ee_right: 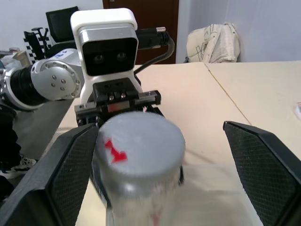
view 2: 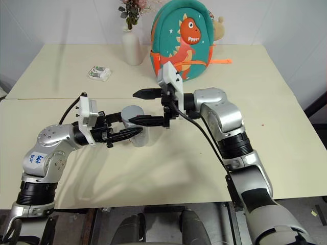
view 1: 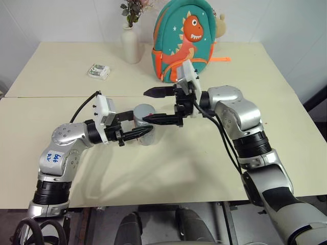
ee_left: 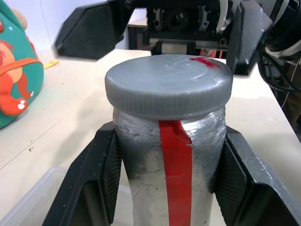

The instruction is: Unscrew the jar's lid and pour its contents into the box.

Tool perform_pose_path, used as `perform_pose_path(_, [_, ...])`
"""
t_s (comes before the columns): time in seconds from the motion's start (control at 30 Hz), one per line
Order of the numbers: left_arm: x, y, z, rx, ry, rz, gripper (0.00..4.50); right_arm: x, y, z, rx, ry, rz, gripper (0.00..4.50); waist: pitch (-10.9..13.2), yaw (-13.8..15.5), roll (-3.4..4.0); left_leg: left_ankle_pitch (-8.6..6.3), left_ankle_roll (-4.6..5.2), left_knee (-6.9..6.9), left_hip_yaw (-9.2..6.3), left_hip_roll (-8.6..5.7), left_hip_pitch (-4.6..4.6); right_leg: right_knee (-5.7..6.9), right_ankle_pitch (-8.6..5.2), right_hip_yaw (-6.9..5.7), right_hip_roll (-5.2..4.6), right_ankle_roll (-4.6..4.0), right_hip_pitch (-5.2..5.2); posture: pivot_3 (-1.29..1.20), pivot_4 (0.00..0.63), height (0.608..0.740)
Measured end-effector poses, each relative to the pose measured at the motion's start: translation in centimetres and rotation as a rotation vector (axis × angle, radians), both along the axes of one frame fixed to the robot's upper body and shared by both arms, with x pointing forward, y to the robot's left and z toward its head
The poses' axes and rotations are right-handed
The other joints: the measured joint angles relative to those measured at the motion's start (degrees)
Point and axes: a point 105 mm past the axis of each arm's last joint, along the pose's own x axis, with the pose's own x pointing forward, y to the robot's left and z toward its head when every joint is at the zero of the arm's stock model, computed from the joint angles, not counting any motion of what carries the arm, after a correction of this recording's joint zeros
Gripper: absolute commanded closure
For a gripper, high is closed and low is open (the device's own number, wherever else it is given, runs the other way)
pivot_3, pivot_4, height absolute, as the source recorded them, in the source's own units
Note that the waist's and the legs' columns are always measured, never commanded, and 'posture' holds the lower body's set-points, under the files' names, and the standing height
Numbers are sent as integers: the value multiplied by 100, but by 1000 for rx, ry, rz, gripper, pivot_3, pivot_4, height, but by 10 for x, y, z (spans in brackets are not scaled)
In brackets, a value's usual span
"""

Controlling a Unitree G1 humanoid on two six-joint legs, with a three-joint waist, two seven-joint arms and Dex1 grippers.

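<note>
Above the near table point(view 1: 168, 173), just left of its middle, the jar point(ee_left: 170, 183) stands upright in the left gripper point(view 1: 138, 133), whose two fingers point(ee_left: 91, 186) are clenched on its sides below the lid point(ee_left: 168, 84). The grey lid sits on the jar, a red mark on its top, and a red strip runs down the jar's side. The right gripper point(view 1: 159, 106) points leftward at lid height with its fingers spread wide, one on each side of the lid, clear of it and grasping nothing. A corner of the clear box point(ee_left: 35, 195) shows under the jar. On the far table stand a white vase point(view 1: 131, 45), a dinosaur backpack point(view 1: 185, 38) and a small packet point(view 1: 99, 71).
</note>
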Motion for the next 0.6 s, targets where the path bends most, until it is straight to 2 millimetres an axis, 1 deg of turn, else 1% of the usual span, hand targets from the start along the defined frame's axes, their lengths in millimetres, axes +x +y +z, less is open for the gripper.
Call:
perform_pose_path(0.03, [-2, -1, 1, 1, -5, -17, 2221, 9, -15, 1, -1, 3, -63, 44, 0, 16, 0, 0, 0, 0, 1, -2, 0, -3, 0, 0, -2, 0, 2, 0, 150, 740])
perform_pose_path(0.1, [-4, 1, 4, -9, -15, -30, 2221, 20, -34, -1, -2, 21, -132, 44, 0, 19, 0, 0, 0, -1, 2, -2, 0, -8, 0, 0, -2, 0, 2, 0, 150, 740])
perform_pose_path(0.2, [-5, 1, 6, -13, -21, -40, 2221, 23, -42, -3, 3, 36, -140, 44, 2, -27, 4, 0, 0, -6, 6, 1, 2, -4, 0, 7, 3, 0, -1, 0, 150, 740])
perform_pose_path(0.3, [-6, 1, 6, -13, -23, -47, 2221, 20, -50, 3, 27, 47, -117, 44, 5, -28, 8, 0, 0, -7, 6, 6, 2, -4, -1, 7, 8, -1, -3, 0, 150, 740])
perform_pose_path(0.37, [-6, 1, 6, -13, -24, -48, 2221, 13, -47, 8, 51, 59, -70, 44, 5, -30, 9, 0, 0, -6, 8, 6, 2, -3, -1, 9, 8, -1, -3, 0, 150, 740])
perform_pose_path(0.43, [-6, 1, 6, -14, -23, -47, 2221, 4, -39, 15, 76, 62, -15, 44, 5, -30, 9, 0, 0, -4, 8, 7, 3, -1, -1, 9, 8, -1, -3, 0, 150, 740])
perform_pose_path(0.5, [-5, 0, 7, -16, -25, -49, 2221, -11, -21, 21, 104, 59, 62, 44, 5, -29, 9, 0, 0, -3, 7, 8, 3, 4, -1, 9, 9, -1, -3, 0, 150, 740])
perform_pose_path(0.6, [-5, -1, 8, -21, -34, -54, 2221, -25, 4, 21, 99, 56, 117, 44, 5, -13, 9, 0, 0, 2, 6, 7, 2, 6, -1, 8, 8, -1, -3, 0, 150, 740])
